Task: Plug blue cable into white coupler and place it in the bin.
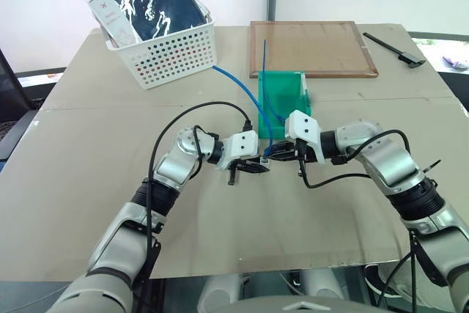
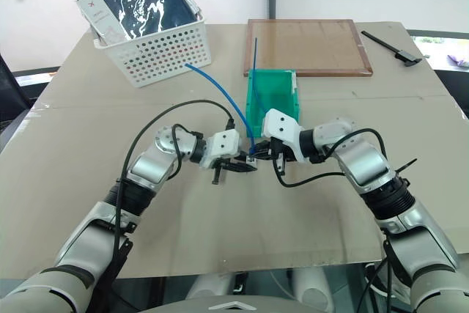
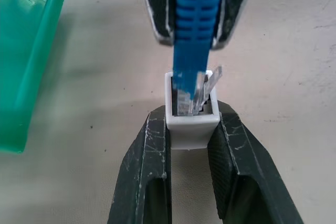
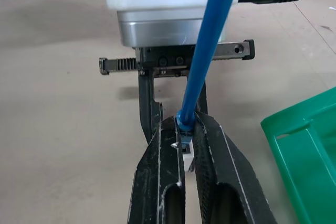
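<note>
Above the table in front of the bin [image 1: 284,91], my two grippers meet tip to tip. My left gripper [image 1: 253,167] is shut on the white coupler [image 3: 191,125], its fingers [image 3: 152,150] clamping the block's sides. My right gripper [image 1: 275,153] is shut on the ribbed end of the blue cable [image 3: 191,24]. The cable's clear plug [image 3: 190,97] sits partly inside the coupler's socket. From there the cable [image 1: 238,91] runs back past the left side of the teal-green bin toward the basket.
A white perforated basket [image 1: 172,55] holding a dark packaged item stands at the back left. A wooden-framed board [image 1: 311,48] lies behind the bin. At the far right edge lies a black tool [image 1: 396,48]. Cardboard covers the table [image 1: 88,152].
</note>
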